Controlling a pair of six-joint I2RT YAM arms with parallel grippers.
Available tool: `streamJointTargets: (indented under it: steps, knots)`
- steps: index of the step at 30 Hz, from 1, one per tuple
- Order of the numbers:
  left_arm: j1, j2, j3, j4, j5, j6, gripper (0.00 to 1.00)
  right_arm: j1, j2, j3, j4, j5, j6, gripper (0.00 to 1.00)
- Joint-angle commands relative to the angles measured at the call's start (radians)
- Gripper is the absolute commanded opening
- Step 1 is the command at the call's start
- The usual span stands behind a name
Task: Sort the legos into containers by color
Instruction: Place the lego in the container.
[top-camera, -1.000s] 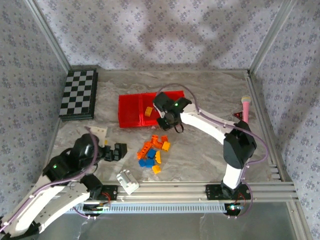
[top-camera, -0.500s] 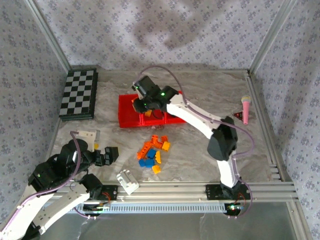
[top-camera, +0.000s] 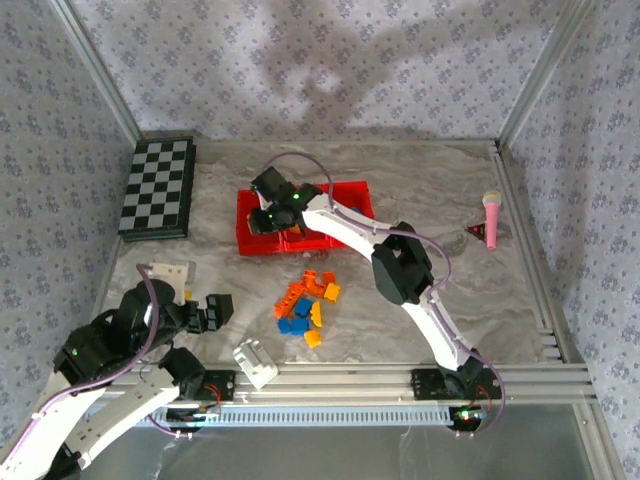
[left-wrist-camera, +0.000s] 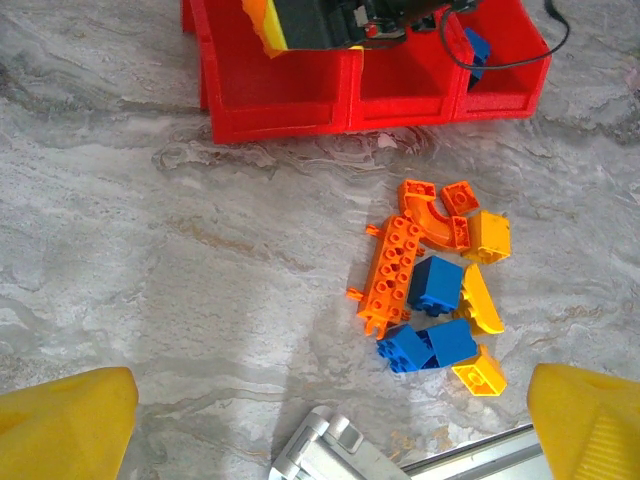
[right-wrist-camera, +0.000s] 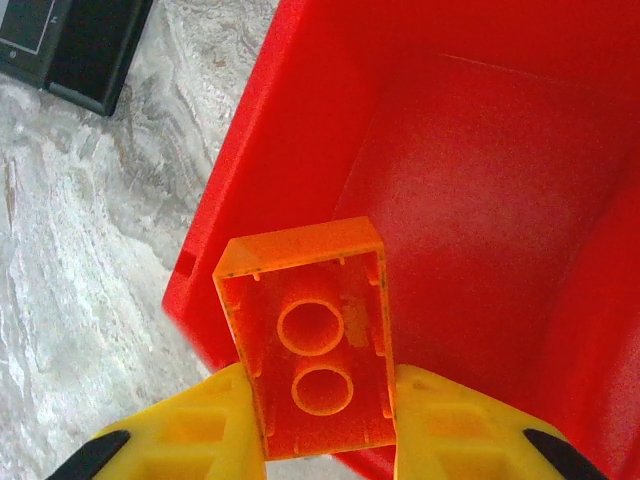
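While the right jaws, swung over from the middle bin (left-wrist-camera: 405, 90), are hovering at the left bin (right-wrist-camera: 480, 200), they are pinching an orange brick (right-wrist-camera: 312, 350) over its near edge, so a drop is looking close. The left jaws are hanging spread, well short of the pile (left-wrist-camera: 432, 300) waiting unsorted on the tabletop (left-wrist-camera: 150, 250).

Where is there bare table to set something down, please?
The table is bare between the board and the bins, behind the bins, and from the right arm to the microphone. It is crowded around the lego pile and white block.
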Motion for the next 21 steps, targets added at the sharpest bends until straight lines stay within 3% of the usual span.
streamJointTargets:
  steps: [1, 4, 11, 21]
  knots:
    - [-0.005, -0.01, 0.015, -0.011, -0.011, -0.003, 1.0, -0.005, 0.037, 0.026, 0.049, -0.036, 0.052, 0.31]
    - [-0.006, -0.012, 0.013, -0.005, -0.009, -0.003, 1.0, -0.008, 0.051, 0.021, 0.049, -0.043, 0.065, 0.4]
    - [-0.006, -0.007, 0.005, 0.009, 0.003, -0.002, 1.0, -0.024, 0.055, 0.019, 0.062, -0.033, 0.075, 0.51]
    - [-0.005, 0.01, 0.001, 0.019, 0.007, -0.002, 1.0, 0.008, -0.002, 0.133, -0.036, 0.008, 0.03, 0.56]
